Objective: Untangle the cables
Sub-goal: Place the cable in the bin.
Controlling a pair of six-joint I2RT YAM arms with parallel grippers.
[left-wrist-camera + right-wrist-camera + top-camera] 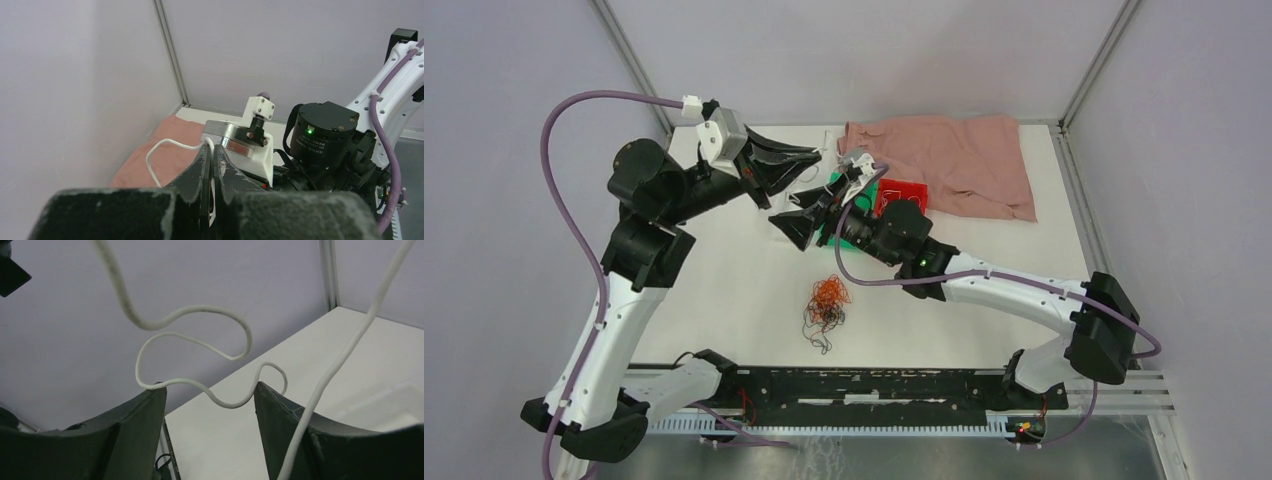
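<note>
Pinching one white cable [210,309] raised over the far middle of the table [724,280], the left gripper [212,148] is pressed together, the right gripper [210,390] spread around its curls, so closing may catch two loops or none; the remaining tangle [827,305] lies nearer, mid-table.

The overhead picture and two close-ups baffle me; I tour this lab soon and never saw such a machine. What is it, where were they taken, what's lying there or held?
Two robot arms bolted at the near edge of a table. The overhead picture comes from a fixed camera above and behind them; each close-up from a camera on one wrist. The left pincer is shut on a white cable. The right pincer is open, white cable loops between its fingers, unclamped. On it lie a small tangle of orange and black cables, a pink cloth and something red.
</note>
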